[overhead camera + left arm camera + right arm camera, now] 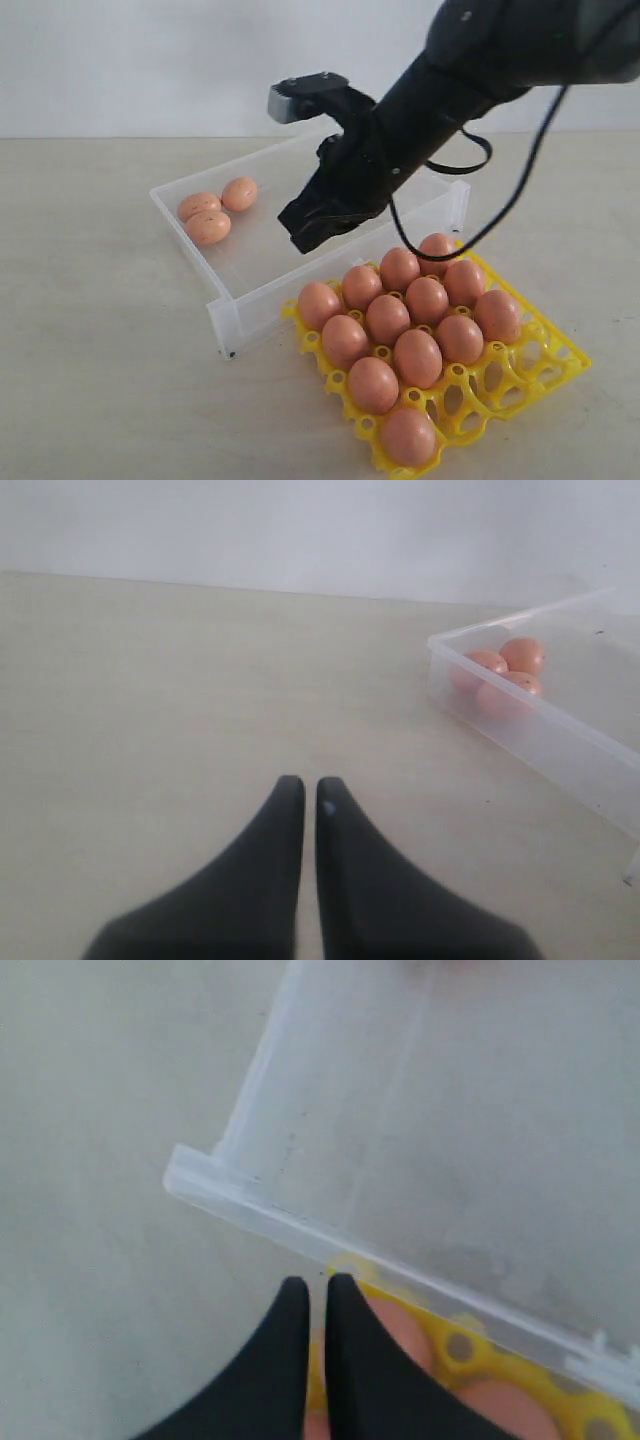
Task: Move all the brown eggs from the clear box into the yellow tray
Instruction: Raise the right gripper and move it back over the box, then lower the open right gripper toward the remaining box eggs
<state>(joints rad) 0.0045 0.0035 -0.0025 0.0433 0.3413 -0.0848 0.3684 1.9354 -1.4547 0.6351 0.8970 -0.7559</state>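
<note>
Eggs update: three smooth orange-brown eggs (pixel 212 212) sit bunched in the far left corner of the shallow clear plastic box (pixel 250 295). The others partly fill the bright yellow lattice egg tray (pixel 455 373), which sits right against the box's front wall. Right black gripper (pixel 305 235) hangs above that wall, jaws pinched together, empty. Left gripper (pixel 308 798) is likewise closed and empty, over bare table (pixel 100 380).

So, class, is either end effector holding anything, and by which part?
Nothing is held. The left end effector and the right end effector are both shut and empty.
</note>
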